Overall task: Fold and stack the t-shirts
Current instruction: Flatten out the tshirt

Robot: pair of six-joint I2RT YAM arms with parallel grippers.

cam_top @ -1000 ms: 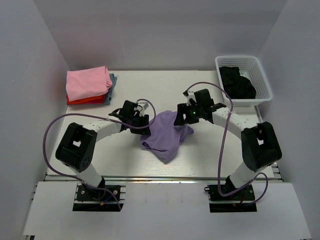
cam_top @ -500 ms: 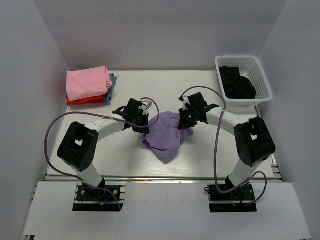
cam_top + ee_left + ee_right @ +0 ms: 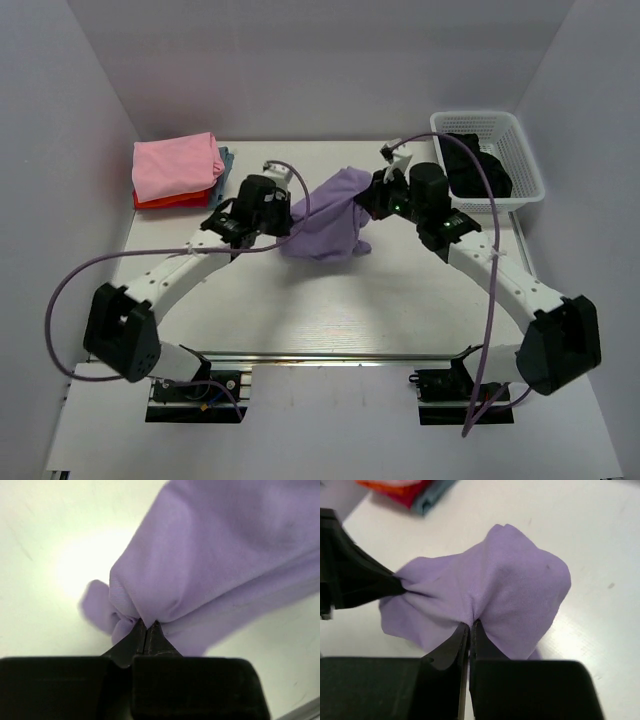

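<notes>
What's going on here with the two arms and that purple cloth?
Two robot arms are working on a laundry job. The left gripper and the right gripper are each pinched shut on a bunch of the lavender t-shirt, holding it between them over the table. The shirt is bunched up, not spread flat or folded. A folded stack with a pink shirt on top sits at the far left, and a white basket at the far right holds dark cloth.
</notes>
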